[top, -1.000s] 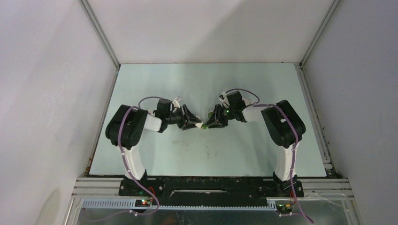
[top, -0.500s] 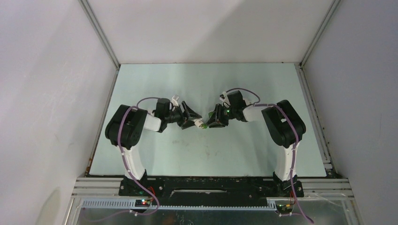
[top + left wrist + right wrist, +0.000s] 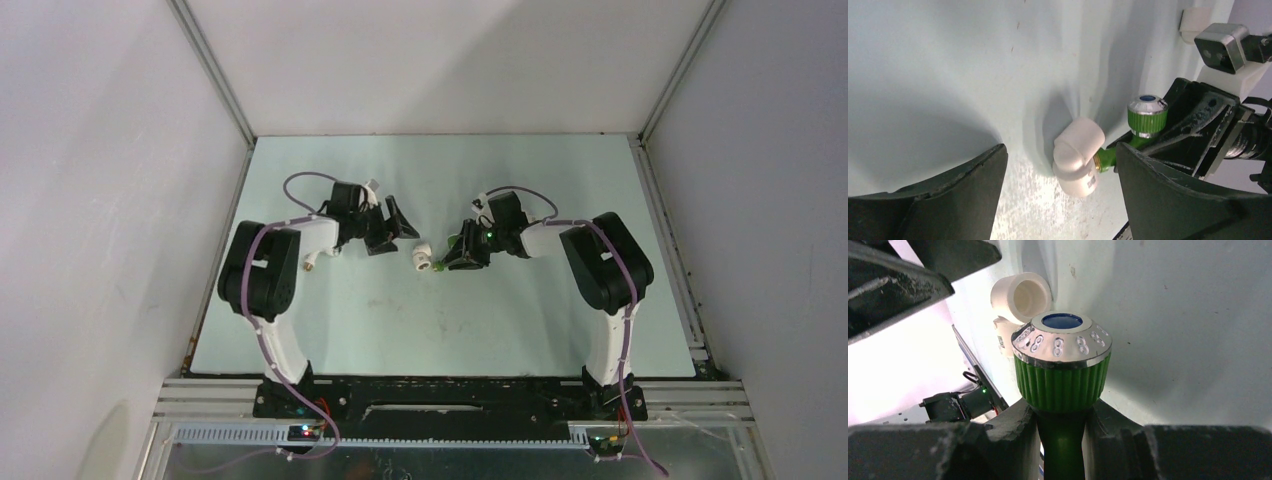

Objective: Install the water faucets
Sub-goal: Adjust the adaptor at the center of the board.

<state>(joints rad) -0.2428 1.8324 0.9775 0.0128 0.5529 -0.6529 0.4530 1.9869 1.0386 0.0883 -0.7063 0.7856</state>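
Note:
The green faucet [image 3: 1063, 375], with a ribbed green knob and silver cap, is held by its body in my right gripper [image 3: 1062, 435], which is shut on it. Its threaded end sits beside a white elbow fitting [image 3: 1077, 156], seen also in the top view [image 3: 422, 258] and the right wrist view [image 3: 1020, 297]. In the left wrist view the faucet's knob [image 3: 1146, 116] shows beside the fitting. My left gripper [image 3: 395, 228] is open and empty, drawn back to the left of the fitting. The white faucet with the grey knob is partly in view under my left arm.
The pale green table top [image 3: 440, 320] is bounded by white enclosure walls and aluminium rails [image 3: 210, 60]. Both arm bases stand at the near edge [image 3: 450, 400].
My left gripper let go of the white elbow fitting, opened and pulled back to the left and away. The fitting now lies on the table beside the faucet in my right gripper, which has barely moved.

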